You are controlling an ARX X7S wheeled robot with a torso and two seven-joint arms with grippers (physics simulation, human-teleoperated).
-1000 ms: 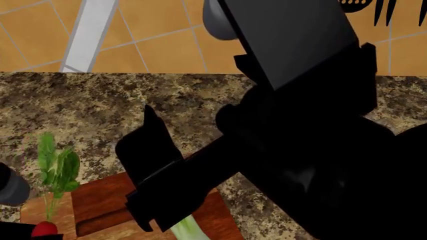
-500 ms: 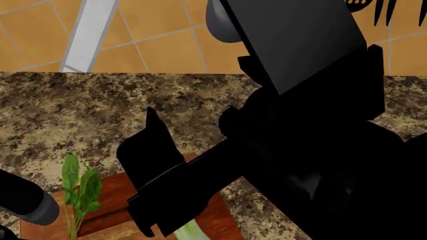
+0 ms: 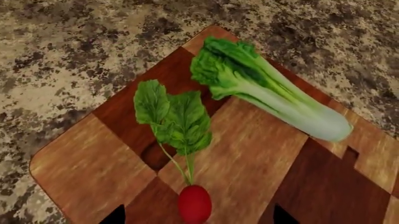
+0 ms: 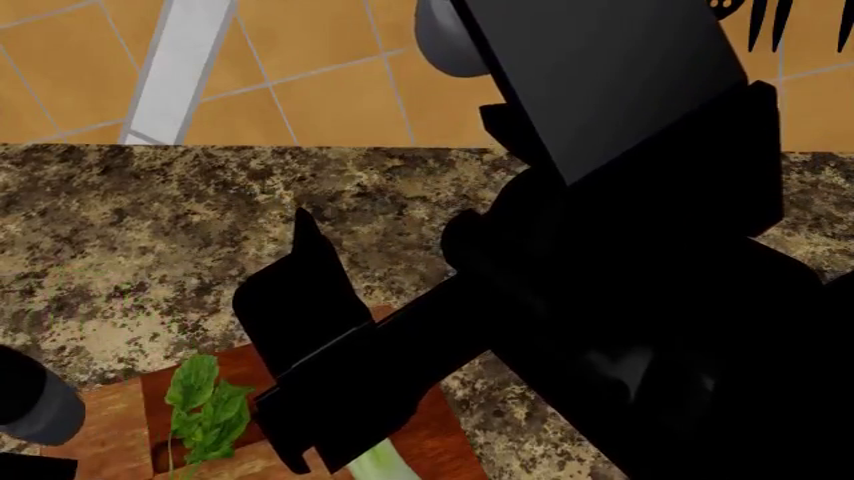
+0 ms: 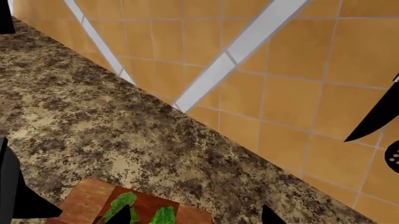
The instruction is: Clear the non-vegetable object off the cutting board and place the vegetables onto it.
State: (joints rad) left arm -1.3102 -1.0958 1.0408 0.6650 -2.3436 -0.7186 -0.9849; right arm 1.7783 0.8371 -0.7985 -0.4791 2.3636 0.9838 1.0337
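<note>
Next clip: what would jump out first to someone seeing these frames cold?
In the head view, the robot's own black right arm fills most of the frame, hiding much of the granite counter. In the left wrist view, the checkered cutting board carries a red radish with green leaves near the left pincer, and a bok choy stalk lying beside it.

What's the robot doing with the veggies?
It is sorting food on a checkered wooden cutting board on a speckled stone counter. Seen from the left wrist camera, a red radish with crinkled green leaves is over the board, its red bulb between the left tool's tips, which look open. A pale green-white leafy stalk lies on the board. The right tool hangs above the counter, holding nothing.
</note>
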